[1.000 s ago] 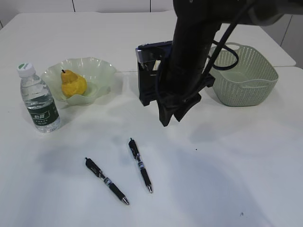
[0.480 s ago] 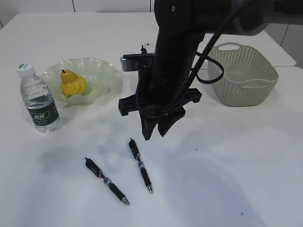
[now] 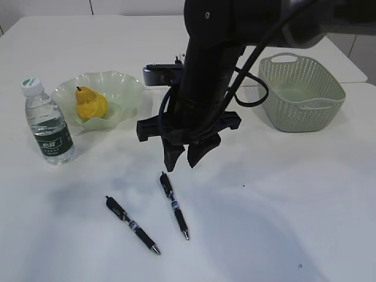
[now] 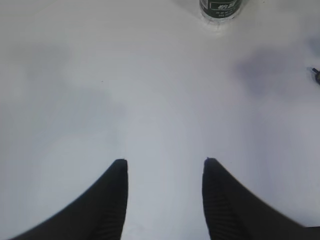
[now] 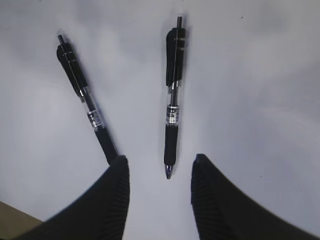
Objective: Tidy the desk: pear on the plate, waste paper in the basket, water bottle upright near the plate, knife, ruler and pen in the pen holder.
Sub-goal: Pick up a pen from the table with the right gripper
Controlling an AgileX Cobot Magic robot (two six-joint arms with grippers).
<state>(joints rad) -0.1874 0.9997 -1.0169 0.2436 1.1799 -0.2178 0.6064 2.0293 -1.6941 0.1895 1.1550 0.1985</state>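
right gripper (image 3: 181, 163) jaws spread, empty, above the nearer pen (image 5: 172, 97) on the desk (image 3: 282, 205) | second pen (image 5: 85, 99) just beside | risk: a finger clips it, probably | left gripper (image 4: 164, 167) parted, empty

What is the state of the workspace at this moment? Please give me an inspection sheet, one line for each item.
Surface: white desk, mostly bare.
Pear: pear lies in the plate.
Water bottle: water bottle upright, left of the plate.
Basket: basket at the right; no waste paper seen.
Pens: left pen and right pen lie flat on the desk.
Pen holder: black, behind the arm.
Knife, ruler: nothing seen.
Clutter: nothing seen.
Grippers: right gripper open, above the right pen's upper end; left gripper open over bare desk.
Cables: black cable loops beside the arm.
Surroundings: second white table behind.
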